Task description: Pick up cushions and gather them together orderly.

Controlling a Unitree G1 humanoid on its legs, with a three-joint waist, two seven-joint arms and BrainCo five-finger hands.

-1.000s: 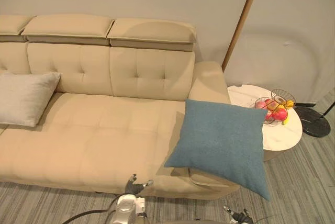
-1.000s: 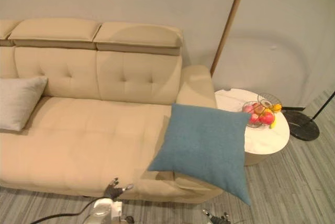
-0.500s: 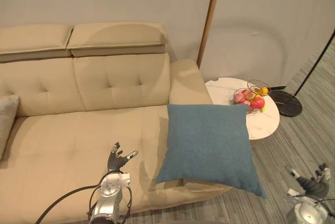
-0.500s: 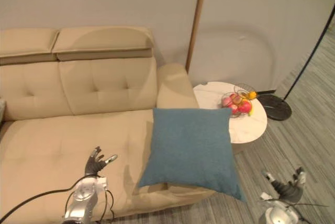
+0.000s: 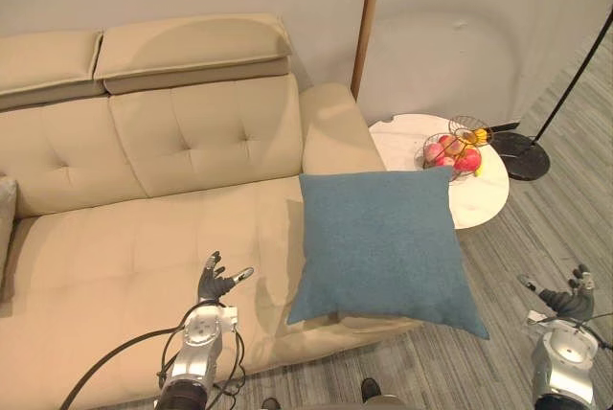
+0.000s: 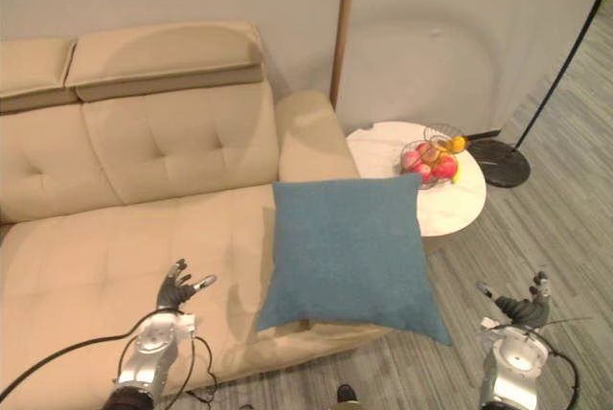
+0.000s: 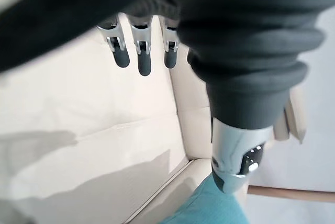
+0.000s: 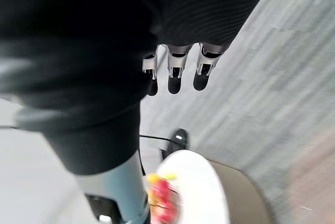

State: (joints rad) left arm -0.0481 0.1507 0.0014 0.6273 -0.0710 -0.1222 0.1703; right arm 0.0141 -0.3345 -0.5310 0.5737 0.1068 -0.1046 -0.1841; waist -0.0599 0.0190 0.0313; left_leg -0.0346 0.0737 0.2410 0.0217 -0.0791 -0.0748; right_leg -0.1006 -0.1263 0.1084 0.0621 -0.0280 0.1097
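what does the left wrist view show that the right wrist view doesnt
Left wrist view, not the right: the cream sofa beyond the left hand, and a corner of the blue cushion.
Right wrist view, not the left: the grey striped floor beyond the right hand, and the round white side table with fruit on it.
Shared: each looks along its own hand's dark ribbed cover and straight, open fingers that hold nothing.

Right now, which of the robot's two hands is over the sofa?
The left hand, open above the beige sofa seat just left of the blue cushion. The right hand hangs open over the grey floor, on the cushion's other side.
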